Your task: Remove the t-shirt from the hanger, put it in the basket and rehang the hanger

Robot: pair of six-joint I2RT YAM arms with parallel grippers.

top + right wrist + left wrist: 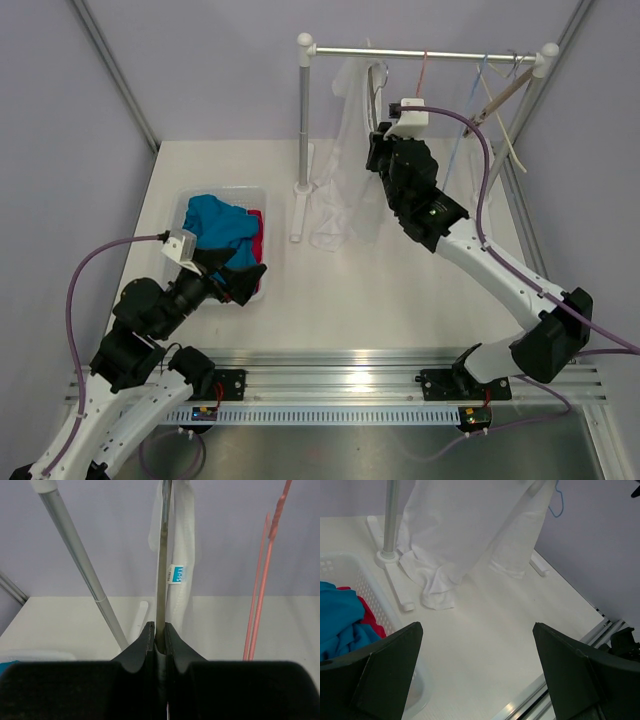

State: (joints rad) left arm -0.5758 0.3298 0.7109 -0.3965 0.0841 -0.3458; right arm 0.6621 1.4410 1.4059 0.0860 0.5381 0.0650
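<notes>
Right end effector [159,626] is up at the rack, jaws pinched tight on a thin grey bar that runs vertically out of the fingertips. That looks like the hanger [163,555], no visible gap between the fingers. The white t-shirt [345,150] is on that hanger, held below the rail [430,52] just right of the left rack post [303,120]. In the right wrist view the shirt fabric [182,540] sits directly behind and beside the gripped bar, with a small blue label [177,574] facing the camera. In the left wrist view, the shirt's lower edge [437,590] reaches the table [350,300] and lies bunched there against the rack's base foot. A pink hanger [265,580] hangs bare to the right of the shirt. A blue hanger [470,110] hangs further along the rail. The left end effector [250,280] is well up, over the near right corner of the white basket [190,200], well apart from the shirt. Its fingers are spread wide with nothing between them, and the wrist camera looks past them toward the rack. The basket holds a blue garment [215,220] on top, with a red garment [257,235] showing at its right side. I can't tell from the top view exactly where on the hanger the right fingers sit.
</notes>
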